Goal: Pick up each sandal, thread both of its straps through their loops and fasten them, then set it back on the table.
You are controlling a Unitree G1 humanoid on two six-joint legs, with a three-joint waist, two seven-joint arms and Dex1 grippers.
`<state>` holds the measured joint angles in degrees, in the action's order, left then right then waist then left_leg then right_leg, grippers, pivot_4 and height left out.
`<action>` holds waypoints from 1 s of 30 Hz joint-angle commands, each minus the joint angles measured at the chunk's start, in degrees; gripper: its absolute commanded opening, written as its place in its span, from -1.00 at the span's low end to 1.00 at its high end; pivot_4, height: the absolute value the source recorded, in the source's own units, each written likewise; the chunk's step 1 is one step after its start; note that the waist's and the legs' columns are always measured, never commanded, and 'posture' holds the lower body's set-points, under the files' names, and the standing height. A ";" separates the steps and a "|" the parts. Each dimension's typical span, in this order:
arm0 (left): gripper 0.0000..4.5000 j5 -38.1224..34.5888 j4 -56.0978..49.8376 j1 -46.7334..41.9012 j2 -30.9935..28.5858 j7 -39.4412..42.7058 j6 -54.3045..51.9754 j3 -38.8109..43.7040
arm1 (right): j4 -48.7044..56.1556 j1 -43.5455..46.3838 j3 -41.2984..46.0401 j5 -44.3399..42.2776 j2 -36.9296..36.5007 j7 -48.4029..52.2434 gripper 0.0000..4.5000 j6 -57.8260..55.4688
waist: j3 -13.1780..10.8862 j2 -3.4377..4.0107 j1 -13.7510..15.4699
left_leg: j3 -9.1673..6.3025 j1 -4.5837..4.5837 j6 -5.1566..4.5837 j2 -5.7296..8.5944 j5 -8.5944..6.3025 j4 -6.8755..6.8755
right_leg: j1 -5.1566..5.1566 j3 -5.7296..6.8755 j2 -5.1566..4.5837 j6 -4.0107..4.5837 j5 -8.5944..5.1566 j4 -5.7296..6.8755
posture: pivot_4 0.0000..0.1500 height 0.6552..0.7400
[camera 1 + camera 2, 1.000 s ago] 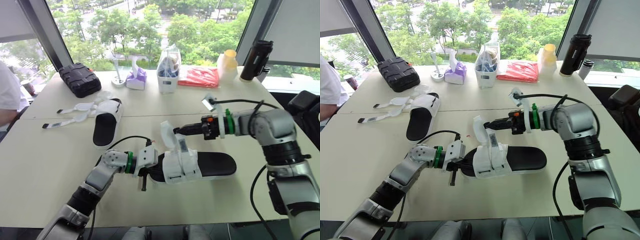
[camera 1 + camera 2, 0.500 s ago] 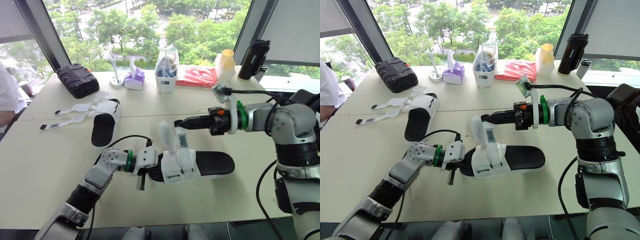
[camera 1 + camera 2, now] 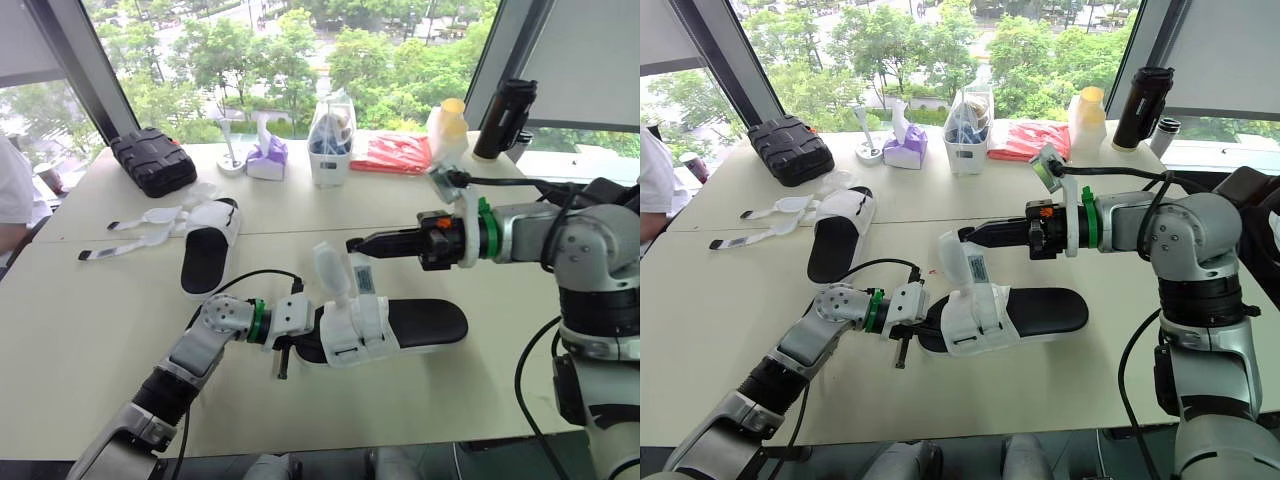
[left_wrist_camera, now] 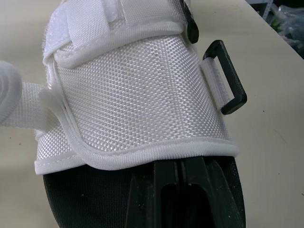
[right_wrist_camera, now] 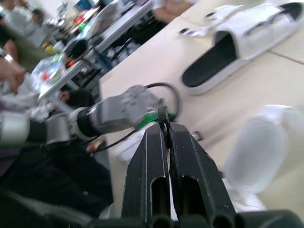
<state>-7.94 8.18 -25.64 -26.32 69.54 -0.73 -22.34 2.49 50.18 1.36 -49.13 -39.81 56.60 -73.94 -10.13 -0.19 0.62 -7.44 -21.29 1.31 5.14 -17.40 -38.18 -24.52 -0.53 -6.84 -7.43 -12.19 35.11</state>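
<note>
Left eye view showed your left gripper [image 3: 292,342] apparently clamped on the toe of the near sandal [image 3: 420,325], which lay on the table [image 3: 90,300]. One strap [image 3: 328,268] stood loose and upright. Your right arm reached across level, its gripper [image 3: 358,243] pinched shut on the other strap's tip just beside it. Next you likely needed to fasten the strap it held.

The left arm reaches low and forward, its gripper [image 4: 179,166] at the toe end of the near sandal [image 3: 425,322], fingers pressed together inside it. The right forearm lies level above that sandal, pointing toward the robot's left — its gripper [image 3: 353,243] closed on a strap's tip.
</note>
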 commanded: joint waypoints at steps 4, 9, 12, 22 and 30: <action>-1.00 5.78 4.73 2.70 -1.25 0.88 -1.67 -5.32 | -7.34 2.81 -3.62 6.27 1.62 2.16 -1.00 9.12 | 0.01 0.01 -0.08 | 0.01 0.02 0.00 0.01 0.00 0.00 | 0.00 0.00 0.01 0.00 0.00 0.00 | 1.00 1.00; -1.00 5.64 4.01 3.15 -1.41 0.36 -1.96 -5.10 | -14.87 3.31 -7.56 12.09 3.88 3.62 -1.00 15.10 | 0.05 0.02 -0.17 | 0.01 0.04 0.00 0.01 0.00 0.00 | 0.02 0.00 0.01 0.00 0.00 0.00 | 1.00 1.00; -1.00 5.66 3.89 3.30 -1.55 0.26 -1.95 -5.08 | -18.93 4.33 -8.65 14.79 5.65 3.70 -1.00 17.29 | 0.06 0.04 -0.24 | 0.00 0.05 0.00 0.02 0.00 0.01 | 0.03 0.00 0.01 0.00 0.00 0.01 | 1.00 1.00; -1.00 5.24 2.00 3.77 -1.49 -0.33 -2.89 -5.35 | -29.29 4.41 -11.41 24.38 8.08 2.68 -1.00 25.15 | 0.09 0.07 -0.42 | -0.01 0.08 0.02 0.03 0.01 0.02 | 0.03 -0.01 0.01 0.01 0.01 0.03 | 1.00 1.00; -1.00 5.39 2.00 3.55 -1.56 -0.46 -2.97 -5.26 | -26.08 -0.33 -17.38 31.59 5.57 5.38 -1.00 30.50 | 0.27 0.10 -0.41 | 0.00 0.14 0.05 0.04 0.03 0.02 | 0.07 -0.02 0.02 0.02 0.01 0.07 | 1.00 1.00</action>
<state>-7.36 7.13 -25.08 -26.78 68.12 -1.08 -22.77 -25.84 50.76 -15.01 -20.88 -32.42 62.06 -46.37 -9.86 -0.09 0.21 -7.45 -21.15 1.36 5.20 -17.37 -38.16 -24.45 -0.55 -6.81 -7.42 -12.18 35.18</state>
